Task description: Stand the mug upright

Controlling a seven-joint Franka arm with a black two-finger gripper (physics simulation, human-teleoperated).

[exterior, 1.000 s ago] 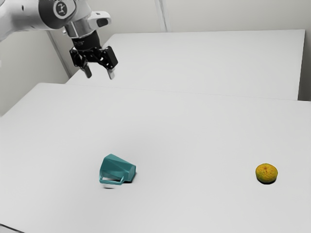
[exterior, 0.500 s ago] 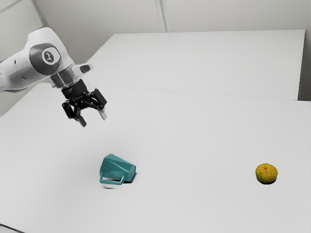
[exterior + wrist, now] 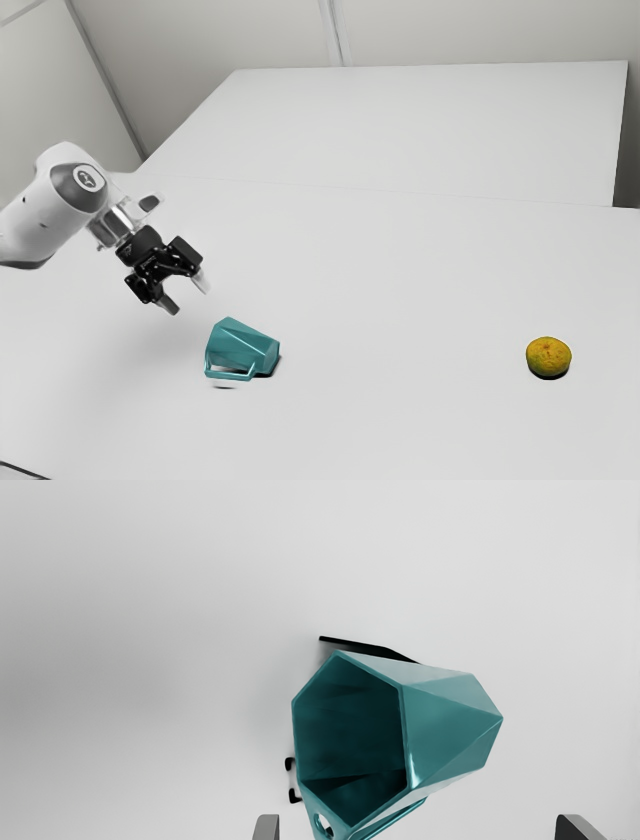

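In the exterior view the black gripper (image 3: pixel 186 297) hangs above the table, up and to the exterior view's left of the teal mug (image 3: pixel 240 350), apart from it. Faceted and lying on its side, the mug has its base toward the exterior view's right and its handle on the side near the camera. In the wrist view the mug (image 3: pixel 445 720) shows its dark hollow mouth, with part of the handle low down. The fingers of the gripper (image 3: pixel 417 827) stand wide apart, open, with neither touching the mug.
A yellow-orange fruit (image 3: pixel 548 357) rests on the white table (image 3: pixel 400 400), well off to the exterior view's right of the mug. Behind stands another white surface (image 3: pixel 420 130). A dark line crosses the exterior view's lower left corner.
The arm has come down toward the table and closer to the mug, shifting slightly to the exterior view's left. Mug and fruit have stayed where they were.
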